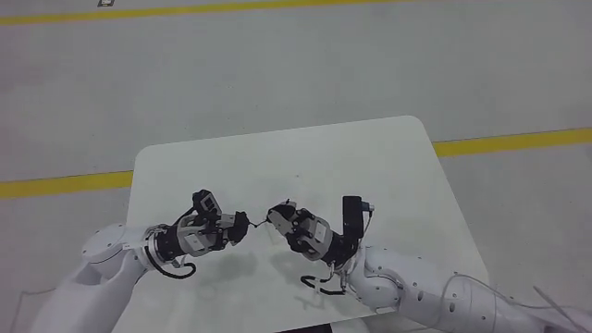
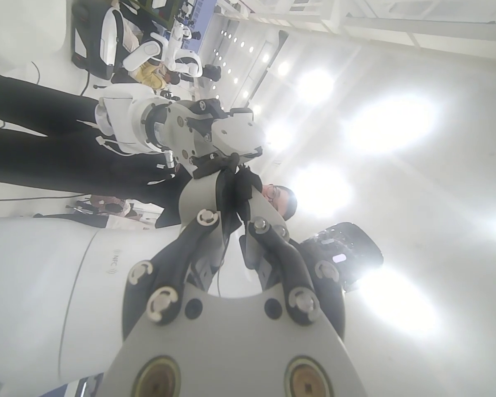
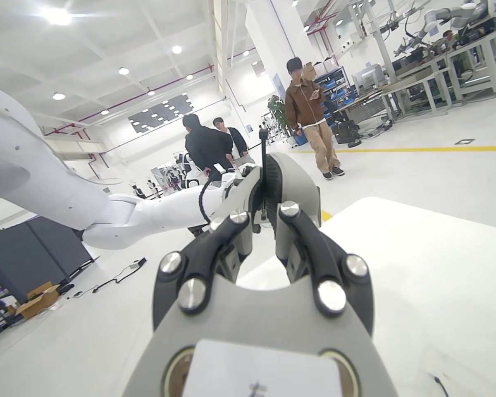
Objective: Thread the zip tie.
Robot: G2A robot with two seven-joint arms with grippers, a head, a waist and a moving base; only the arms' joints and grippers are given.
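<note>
Both arms meet over the near part of the white table (image 1: 370, 171), their tips facing each other and just apart. The left gripper (image 1: 237, 227) comes in from the left side and the right gripper (image 1: 277, 215) from the right. The zip tie (image 1: 256, 225) shows in the top view as a thin dark line bridging the short gap between them. In the left wrist view the left gripper's (image 2: 234, 198) fingers are drawn in narrow and pinch the black zip tie (image 2: 224, 185). The strap runs from that pinch to the right gripper (image 2: 231, 159) close ahead, where it bunches into a dark, knot-like clump at the tips; how it is folded there cannot be made out. In the right wrist view the right gripper (image 3: 266, 198) is likewise closed tight on the zip tie (image 3: 264, 154). A thin black length of it stands straight out past the fingertips, and the left arm lies just behind. Beyond the table, a yellow line (image 1: 277, 4) crosses the grey floor, and a second one runs behind the table's far edge.
</note>
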